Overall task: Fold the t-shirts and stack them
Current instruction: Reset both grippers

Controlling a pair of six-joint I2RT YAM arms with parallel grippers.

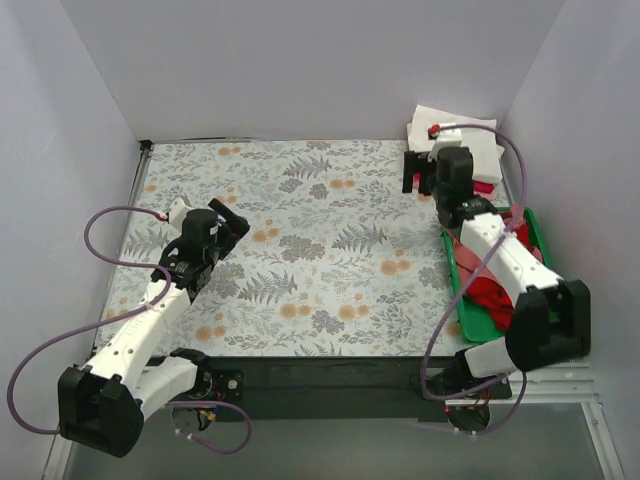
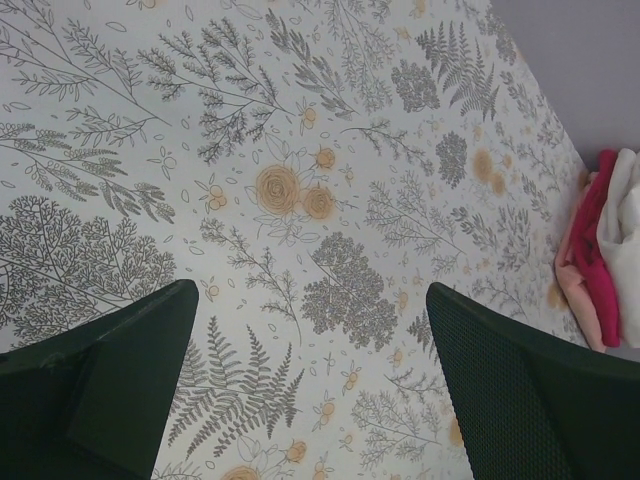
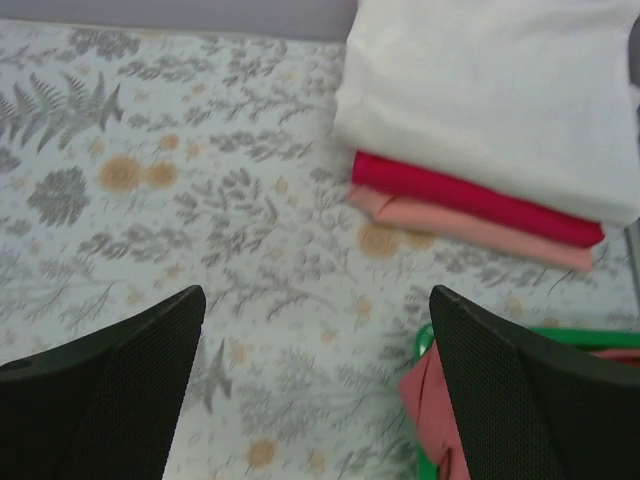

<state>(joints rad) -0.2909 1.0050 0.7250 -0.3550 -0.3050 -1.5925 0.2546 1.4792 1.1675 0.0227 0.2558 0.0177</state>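
Two arms, top external view: the left gripper [image 1: 228, 220] hangs over the left part of the floral tablecloth [image 1: 330, 250], jaws apart, nothing held. The right gripper [image 1: 417, 178] stands just beside the folded stack [image 1: 460, 140] in the far right corner. Whether its jaws are open cannot be told from this view. The stack has a cream-white shirt [image 1: 450, 128] on top and a magenta shirt [image 1: 485, 187] edge below. A green tray [image 1: 478, 333] lies at the right table edge, partly under the right arm, holding a crumpled red shirt [image 1: 490, 295] and a dusty-pink shirt [image 1: 466, 262].

Left wrist view: left gripper [image 2: 310, 390] is wide open, with both dark fingers [image 2: 100, 390] over bare tablecloth [image 2: 300, 200] and nothing between them. The stack shows at the right edge, well apart.

Right wrist view: right gripper [image 3: 315, 390] is wide open and empty, with only tablecloth [image 3: 200, 200] between its fingers [image 3: 100, 390]. Ahead lies the stack: cream-white shirt [image 3: 500, 100] over magenta shirt [image 3: 470, 198] over a pale pink shirt [image 3: 470, 226], edges roughly aligned. The green tray [image 3: 500, 336] rim and dusty-pink shirt [image 3: 430, 410] sit beside the right finger.
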